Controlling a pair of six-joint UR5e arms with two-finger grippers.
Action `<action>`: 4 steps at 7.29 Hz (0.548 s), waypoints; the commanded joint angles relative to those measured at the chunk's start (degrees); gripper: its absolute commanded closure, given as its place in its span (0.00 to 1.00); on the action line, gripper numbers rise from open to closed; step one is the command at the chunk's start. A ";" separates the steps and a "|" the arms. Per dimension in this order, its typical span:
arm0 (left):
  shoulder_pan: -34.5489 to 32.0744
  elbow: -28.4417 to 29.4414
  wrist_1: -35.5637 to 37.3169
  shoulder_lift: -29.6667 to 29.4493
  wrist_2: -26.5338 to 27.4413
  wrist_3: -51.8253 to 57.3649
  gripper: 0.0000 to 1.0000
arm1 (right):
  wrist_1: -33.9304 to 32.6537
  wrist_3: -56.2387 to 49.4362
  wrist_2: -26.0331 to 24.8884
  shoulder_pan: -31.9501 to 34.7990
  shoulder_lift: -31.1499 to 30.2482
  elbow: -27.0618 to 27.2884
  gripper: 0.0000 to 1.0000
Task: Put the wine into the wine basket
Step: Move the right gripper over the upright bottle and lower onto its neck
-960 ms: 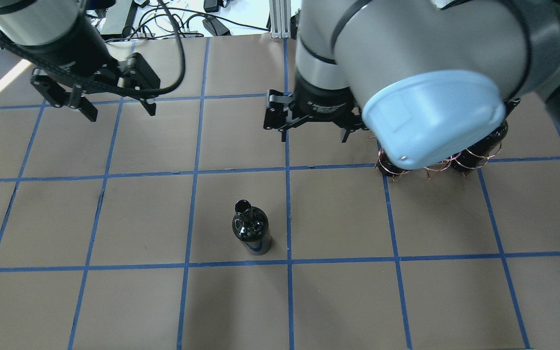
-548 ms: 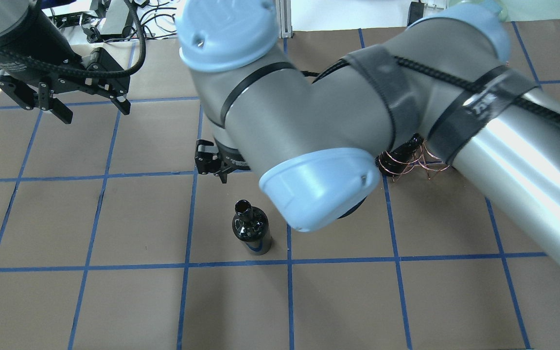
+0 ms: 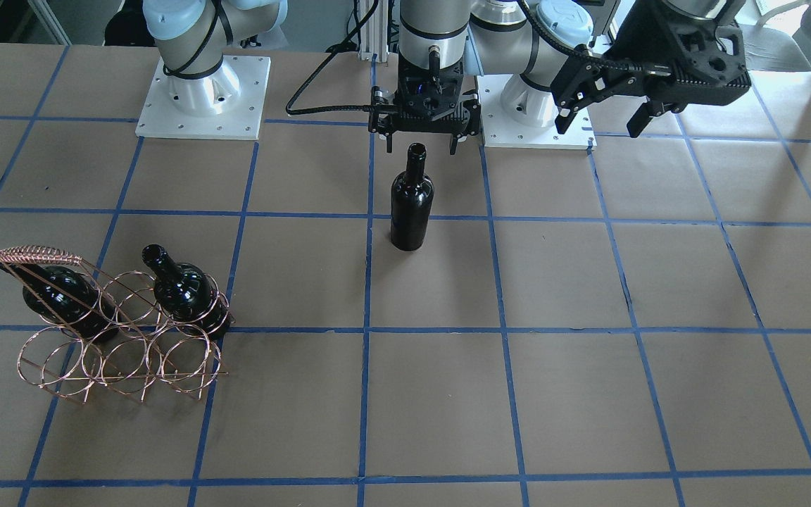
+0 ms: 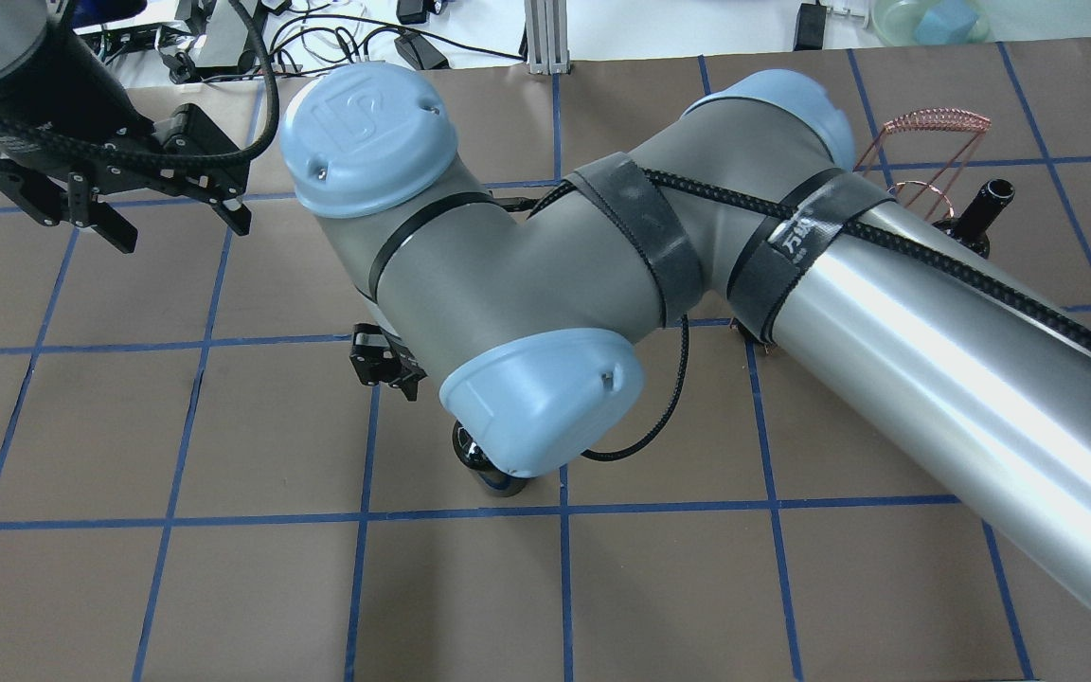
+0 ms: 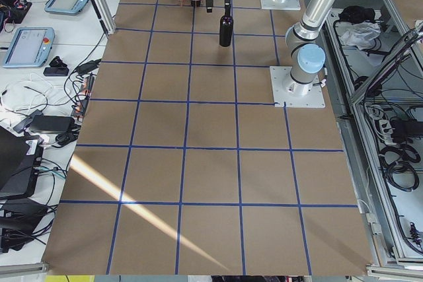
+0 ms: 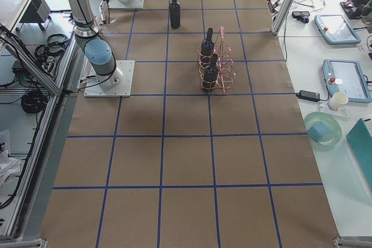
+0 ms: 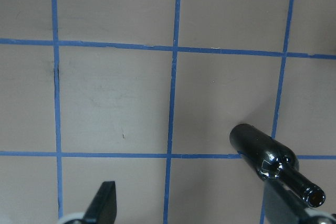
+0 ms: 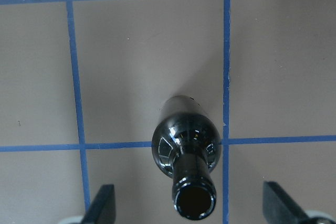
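Counter (image 3: 588, 394) of brown paper, ruled into squares by blue tape, carries everything. In the overhead view the right arm (image 4: 886, 313) lies across the scene from 4 o'clock toward the centre and hides most of what stands beneath it.

Seen from the front-facing camera, the wine basket (image 3: 120, 331) sits at 8 o'clock on the counter, its coiled handle at its own 10 o'clock. Two dark bottles already lie in its rear row, one at the handle end (image 3: 60, 292) and one at the other end (image 3: 184, 289), necks pointing toward 11 o'clock. The front row of rings is empty.

The wine (image 3: 411, 204) stands upright on the counter at 12 o'clock from the centre, well apart from the basket, its foot beside a tape line.

The right tool (image 3: 421, 148) hangs directly over the bottle's mouth, fingers (image 8: 102, 205) spread wide on either side and touching nothing. The left tool (image 3: 599, 127) hovers at 1 o'clock, also spread open and empty.
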 commanded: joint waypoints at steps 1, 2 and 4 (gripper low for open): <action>0.00 -0.07 -0.02 0.12 0.11 0.01 0.00 | -5.15 -1.14 -0.26 -0.03 -0.25 4.81 0.01; 0.00 -0.07 -0.11 0.12 0.11 0.01 0.00 | -5.80 -1.59 0.09 -0.03 -0.16 4.91 0.01; 0.09 -0.07 -0.11 0.21 0.20 0.19 0.00 | -7.04 -1.59 -0.08 -0.12 0.28 5.09 0.03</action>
